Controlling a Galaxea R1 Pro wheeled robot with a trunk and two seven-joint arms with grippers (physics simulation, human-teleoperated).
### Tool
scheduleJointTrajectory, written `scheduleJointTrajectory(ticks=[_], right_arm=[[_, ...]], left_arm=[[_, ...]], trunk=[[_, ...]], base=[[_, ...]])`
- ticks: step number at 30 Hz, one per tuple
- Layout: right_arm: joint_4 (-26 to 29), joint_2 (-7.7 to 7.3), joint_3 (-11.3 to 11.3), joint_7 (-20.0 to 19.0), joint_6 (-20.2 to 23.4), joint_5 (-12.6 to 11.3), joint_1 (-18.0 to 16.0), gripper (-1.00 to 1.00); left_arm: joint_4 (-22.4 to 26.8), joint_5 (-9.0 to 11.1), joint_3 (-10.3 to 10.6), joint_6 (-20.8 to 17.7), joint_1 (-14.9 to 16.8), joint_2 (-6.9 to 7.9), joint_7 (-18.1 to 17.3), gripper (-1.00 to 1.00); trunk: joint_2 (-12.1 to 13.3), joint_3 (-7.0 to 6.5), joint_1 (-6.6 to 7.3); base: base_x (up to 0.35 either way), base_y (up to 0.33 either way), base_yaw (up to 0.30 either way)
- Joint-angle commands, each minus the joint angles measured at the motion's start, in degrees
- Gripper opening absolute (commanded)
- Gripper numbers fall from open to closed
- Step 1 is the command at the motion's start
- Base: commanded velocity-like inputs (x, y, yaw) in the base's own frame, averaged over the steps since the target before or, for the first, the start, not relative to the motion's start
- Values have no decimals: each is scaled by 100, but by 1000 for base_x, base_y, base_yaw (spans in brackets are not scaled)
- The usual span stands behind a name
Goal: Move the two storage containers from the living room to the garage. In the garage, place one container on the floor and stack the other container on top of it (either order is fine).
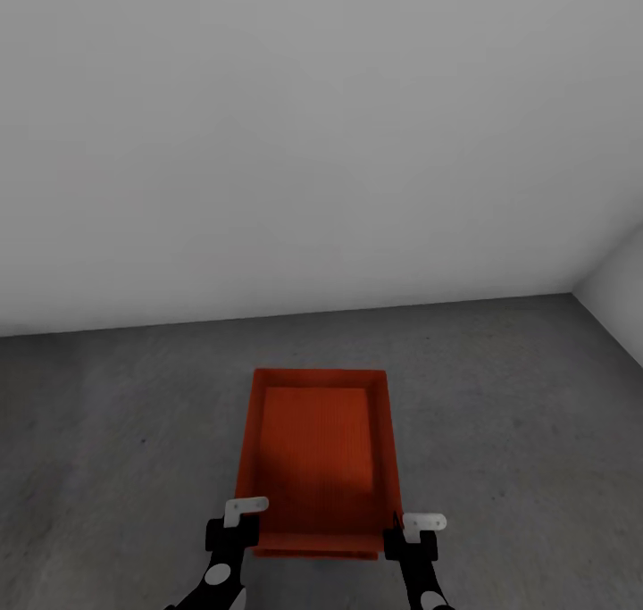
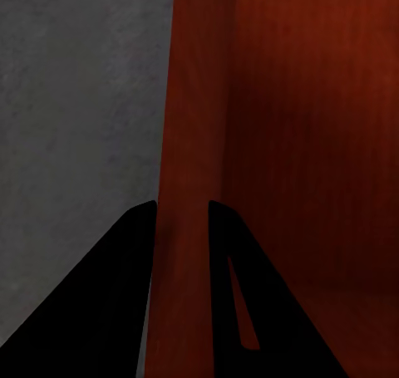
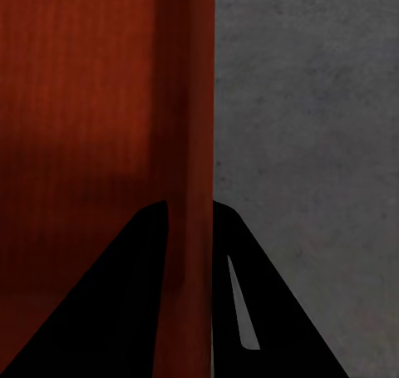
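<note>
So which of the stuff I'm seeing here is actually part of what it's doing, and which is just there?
Part of the job:
- red-orange storage container, gripped by both side walls
- left hand, pinching the left wall
- right hand, pinching the right wall
- grey concrete floor of the garage, where it goes

Just there:
- plain white wall

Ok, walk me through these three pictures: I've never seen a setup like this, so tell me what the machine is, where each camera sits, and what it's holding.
This is a simulated two-armed robot on wheels. The big picture comes from its head camera, looking down over a grey concrete floor toward a white wall. The left hand and right hand each grip a long side wall of a red-orange storage container, near its closest end. The other two pictures come from cameras on the wrists: each shows dark fingers straddling the container's thin wall, one inside, one outside. Whether the bin rests on the floor or hangs above it isn't clear.
</note>
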State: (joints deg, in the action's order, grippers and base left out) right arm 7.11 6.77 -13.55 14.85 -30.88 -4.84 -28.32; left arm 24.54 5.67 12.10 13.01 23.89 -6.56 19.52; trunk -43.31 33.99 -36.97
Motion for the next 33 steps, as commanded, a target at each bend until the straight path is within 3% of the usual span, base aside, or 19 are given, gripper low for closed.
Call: scheduleJointTrajectory(ticks=[1,33], right_arm=[[203,0,157,1,-155,-100,-7,-100],[203,0,153,1,-154,-97,-7,-100]], left_arm=[[-73,180,3,56,2,5,72,-100],[-73,180,3,57,2,5,71,-100]], trunk=[[-46,23,-23],[-1329,597,-726]], base=[[0,0,0],[0,0,0]])
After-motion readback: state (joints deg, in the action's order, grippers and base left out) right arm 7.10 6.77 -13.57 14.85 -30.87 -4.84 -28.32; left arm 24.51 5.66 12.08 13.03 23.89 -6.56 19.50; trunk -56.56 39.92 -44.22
